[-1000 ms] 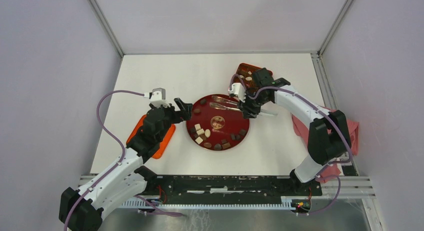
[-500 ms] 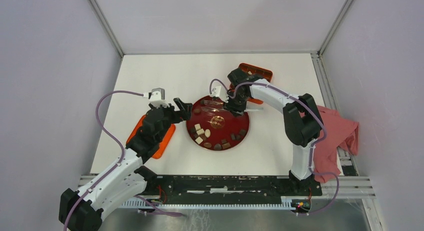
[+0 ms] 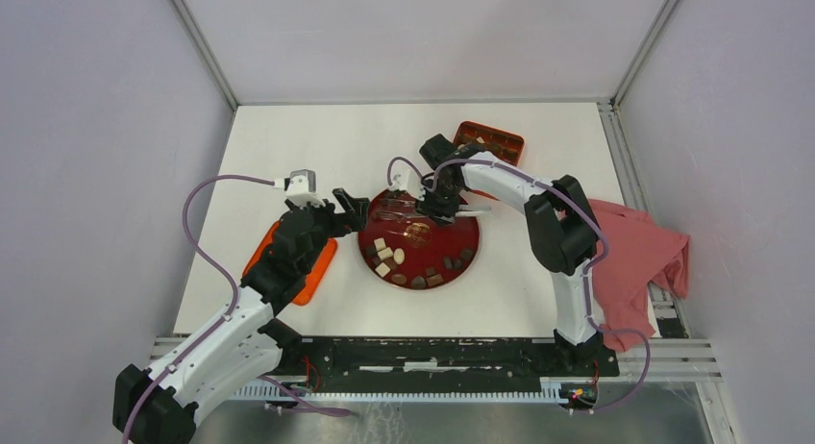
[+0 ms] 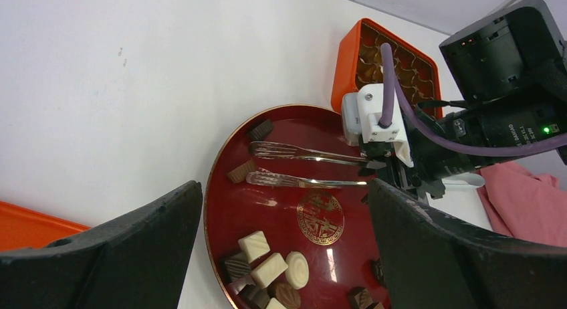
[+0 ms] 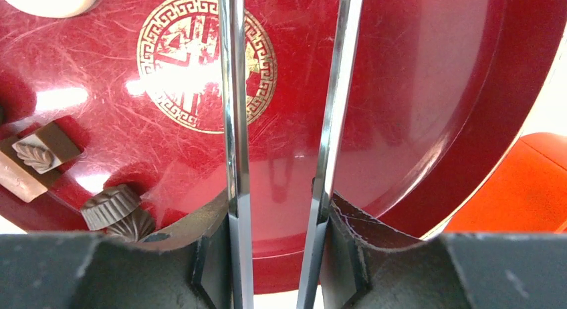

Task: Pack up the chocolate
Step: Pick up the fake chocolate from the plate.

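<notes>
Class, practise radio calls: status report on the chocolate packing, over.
Left end effector open beside red plate. Right end effector shut on tongs above plate. Chocolate loose on plate, none in tongs. No obstruction seen.

The red plate (image 5: pixel 414 88) is glossy and lacquer-like, its shine crossed by fine scratches, and the tongs (image 5: pixel 232 88) are polished, mirror-bright metal. The chocolate (image 4: pixel 269 269) looks smooth and satin. The orange box (image 4: pixel 344 61) is shiny plastic, the pink cloth (image 3: pixel 629 257) soft and matt, the table (image 4: pixel 134 68) matt white.

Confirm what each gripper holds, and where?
Right gripper holds the metal tongs by their handle end, tips over the red plate. Left gripper is open, holding nothing.
</notes>
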You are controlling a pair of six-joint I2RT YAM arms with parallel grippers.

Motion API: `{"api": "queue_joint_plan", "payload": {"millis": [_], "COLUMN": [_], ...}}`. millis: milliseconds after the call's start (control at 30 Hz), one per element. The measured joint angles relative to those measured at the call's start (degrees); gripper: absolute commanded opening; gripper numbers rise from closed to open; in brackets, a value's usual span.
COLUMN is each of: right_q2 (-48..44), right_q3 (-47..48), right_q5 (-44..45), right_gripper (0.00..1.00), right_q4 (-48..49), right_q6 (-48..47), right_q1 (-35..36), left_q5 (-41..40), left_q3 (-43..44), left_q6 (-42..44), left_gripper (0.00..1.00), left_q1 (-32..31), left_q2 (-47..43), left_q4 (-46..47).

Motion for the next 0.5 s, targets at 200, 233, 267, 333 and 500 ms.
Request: {"api": "queue_joint_plan", "payload": {"millis": [200, 233, 267, 333, 500], "right_q2": [2.45, 2.73, 2.93, 3.19, 3.65], "right_q3": [2.75, 2.89, 2.91, 2.91, 3.48], "right_q5": [0.00, 0.00, 0.00, -0.02, -0.02], "right_gripper": [0.45, 0.45, 0.45, 0.45, 0.33], "right_q4": [-0.39, -0.39, -0.42, -0.57, -0.68], "right_q6": [0.44, 0.55, 0.55, 0.55, 0.57], "right_q1": [0.50, 0.68, 0.87, 1.29, 2.12], "left_q5": [0.00, 0.00, 0.00, 0.00, 0.00], "left_q3": [0.00, 0.00, 0.00, 0.00, 0.00], "left_q6": [-0.02, 0.00, 0.00, 0.00, 0.00], "left_gripper": [0.98, 0.98, 0.98, 0.98, 0.98], "left_q1": [0.00, 0.00, 0.00, 0.00, 0.00], "left_q2": [0.00, 0.00, 0.00, 0.00, 0.00], "left_q4": [0.00, 0.00, 0.00, 0.00, 0.00]}}
